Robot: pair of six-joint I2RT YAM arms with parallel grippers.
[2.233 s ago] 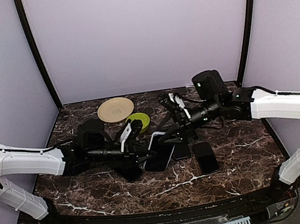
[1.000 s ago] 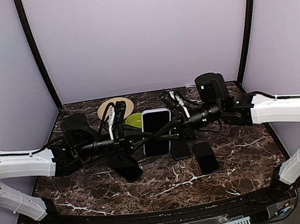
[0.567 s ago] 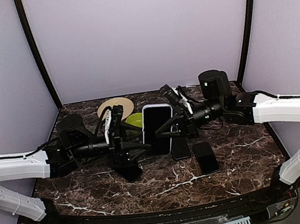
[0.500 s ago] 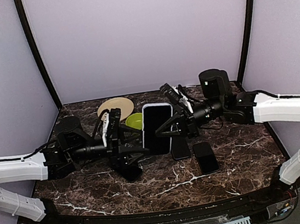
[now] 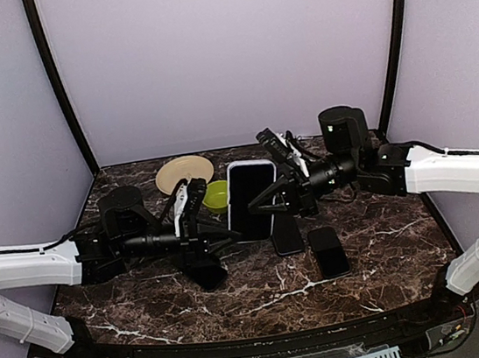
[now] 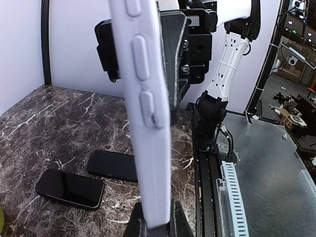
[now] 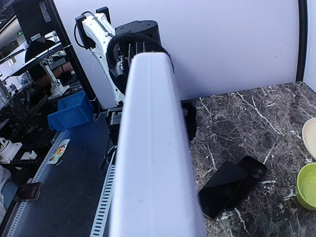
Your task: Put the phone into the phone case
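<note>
The phone case (image 5: 232, 199), pale lavender, is held upright above the table's middle. The phone (image 5: 251, 202) shows as a glossy black face inside its rim. My left gripper (image 5: 228, 231) is shut on the case's lower left edge. In the left wrist view its fingers (image 6: 178, 223) clamp the bottom of the case's buttoned side (image 6: 148, 123). My right gripper (image 5: 270, 198) is shut on the right edge, with one black finger (image 6: 175, 64) pressed flat on the case. In the right wrist view the case's edge (image 7: 155, 158) fills the middle and hides my own fingers.
Four bare black phones lie on the marble: one (image 5: 287, 236) under the case, one (image 5: 328, 251) to its right, two overlapping near the left gripper. A tan plate (image 5: 184, 173) and a green bowl (image 5: 215, 195) stand behind.
My left gripper opened, drew back, then closed again on the case's lower left edge. The right gripper tightened and kept hold, raising the case slightly.
</note>
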